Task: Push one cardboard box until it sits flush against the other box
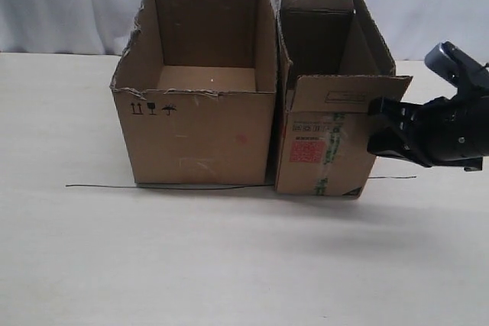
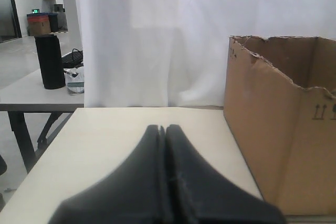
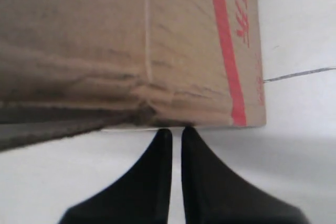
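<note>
Our right end effector [image 3: 171, 132], nearly closed and empty, sits at the narrow brown red-labelled cardboard box [image 1: 313, 112], just beside the wide torn-rimmed brown box [image 1: 202, 135]; we should push low, squarely, slowly.

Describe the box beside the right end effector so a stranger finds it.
On the table stand two brown boxes side by side. Pick the narrower box: unlike its wide, ragged-rimmed neighbour, it has top flaps, a red label and green-striped tape.

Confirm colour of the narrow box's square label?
Red label on the cardboard box; exterior view shows it best.
</note>
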